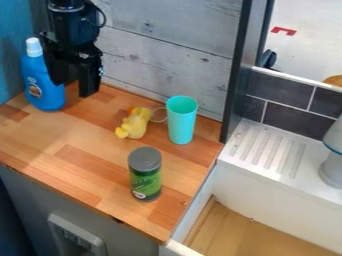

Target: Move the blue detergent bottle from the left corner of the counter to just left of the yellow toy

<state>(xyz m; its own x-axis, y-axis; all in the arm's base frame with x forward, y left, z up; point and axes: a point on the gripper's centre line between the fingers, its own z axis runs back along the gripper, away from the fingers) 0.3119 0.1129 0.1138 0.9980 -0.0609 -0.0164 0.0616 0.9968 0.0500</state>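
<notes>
Hangs at upper left with pincer (75, 90) parted and empty, near the blue bottle (41, 90). Shares the tabletop (47, 135) with a yellow toy (137, 124) and turquoise cup (182, 122) near centre, a green-labelled jar (145, 179) below.

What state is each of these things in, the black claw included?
Gripper: open, above the counter.
Blue bottle: upright, white cap on.
Turquoise cup: upright, open at the top.
Green canister: upright, grey lid on.
Yellow toy: on the counter, pose unclear.
</notes>
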